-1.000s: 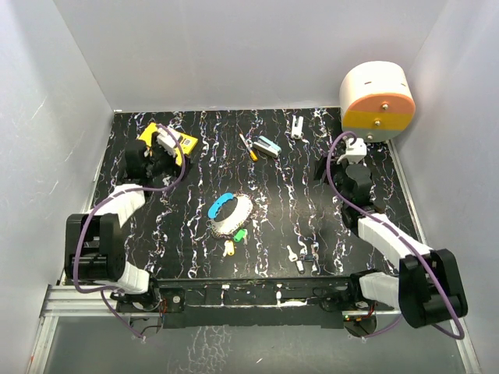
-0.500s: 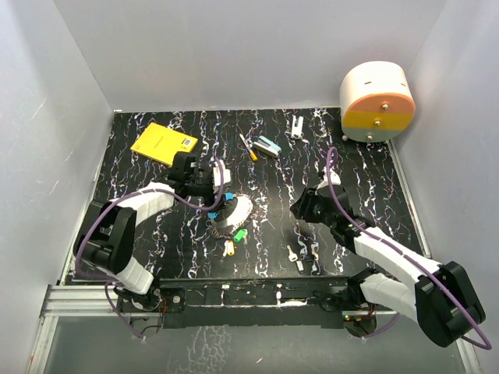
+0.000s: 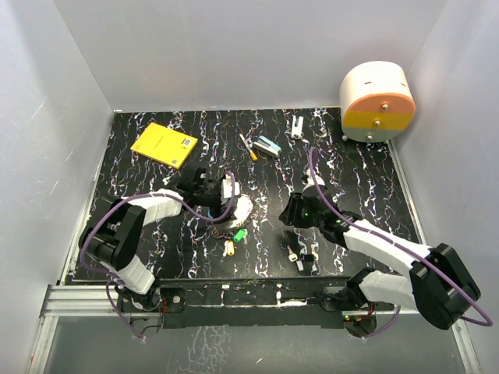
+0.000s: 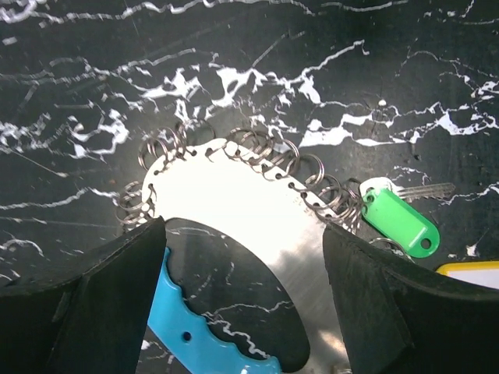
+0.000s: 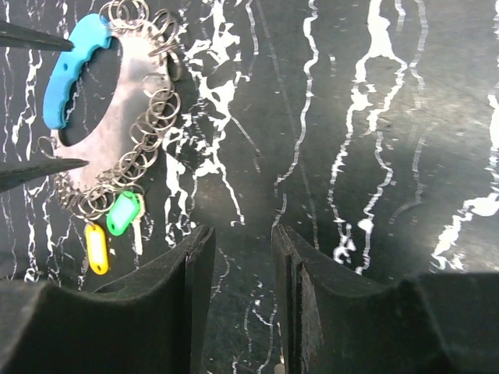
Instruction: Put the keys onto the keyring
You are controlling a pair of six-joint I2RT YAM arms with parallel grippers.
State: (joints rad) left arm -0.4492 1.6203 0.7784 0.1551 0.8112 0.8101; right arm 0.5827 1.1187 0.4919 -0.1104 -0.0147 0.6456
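On the black marbled bench (image 3: 374, 171), a yellow booklet (image 3: 164, 144) lies at the far left. The left gripper (image 4: 243, 230) hangs low over the keyring (image 4: 234, 187), its fingers (image 4: 101, 296) spread wide to either side of the ring's metal plate and blue arc (image 4: 187, 335); whether they touch it I cannot tell. The keyring lies flat near the middle of the bench. A green key (image 4: 399, 222) lies touching its fringe of small rings, with a yellow key (image 5: 97, 248) just beside that. A few silver keys (image 3: 302, 259) lie near the front edge. Above them the right gripper (image 5: 242, 234) points at bare bench, its fingers drawn close with a narrow gap and nothing between them.
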